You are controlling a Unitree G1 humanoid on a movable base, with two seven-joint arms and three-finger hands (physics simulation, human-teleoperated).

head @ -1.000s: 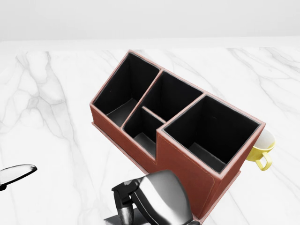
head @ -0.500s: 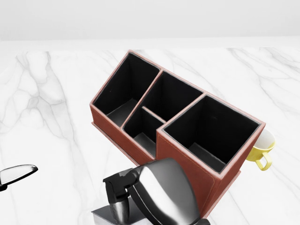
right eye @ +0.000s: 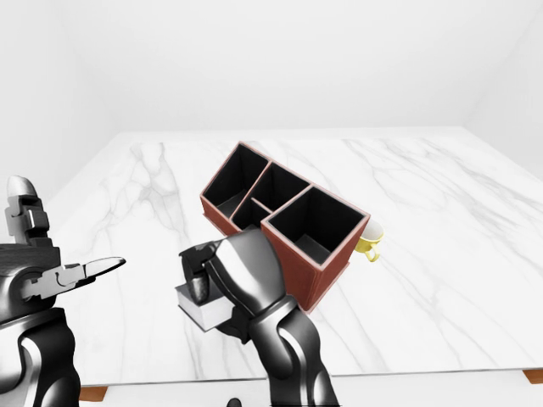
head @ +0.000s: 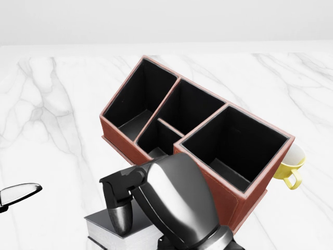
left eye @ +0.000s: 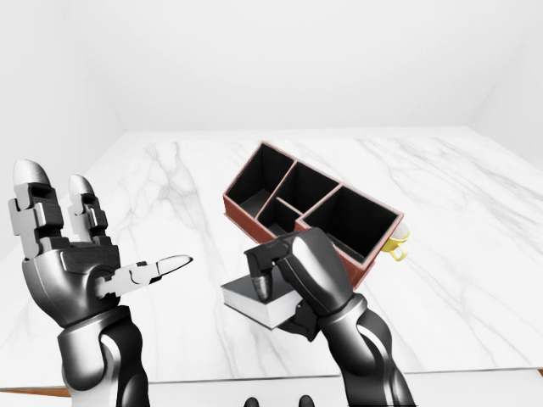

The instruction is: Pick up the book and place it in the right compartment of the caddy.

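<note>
Now right hand [left eye: 280, 284] grips book [left eye: 254, 301], lifting step. Next: carry up, over caddy [left eye: 314, 212], into right compartment. Left hand [left eye: 76, 254] open.

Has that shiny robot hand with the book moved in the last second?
Yes. In the head view the right hand, gripping the book, has risen up the picture toward the caddy, which has stayed put.

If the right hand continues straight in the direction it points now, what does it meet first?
Probably the caddy: the right hand, shut on the book, points up the left-eye view at its near wall. Depth is unclear.
</note>
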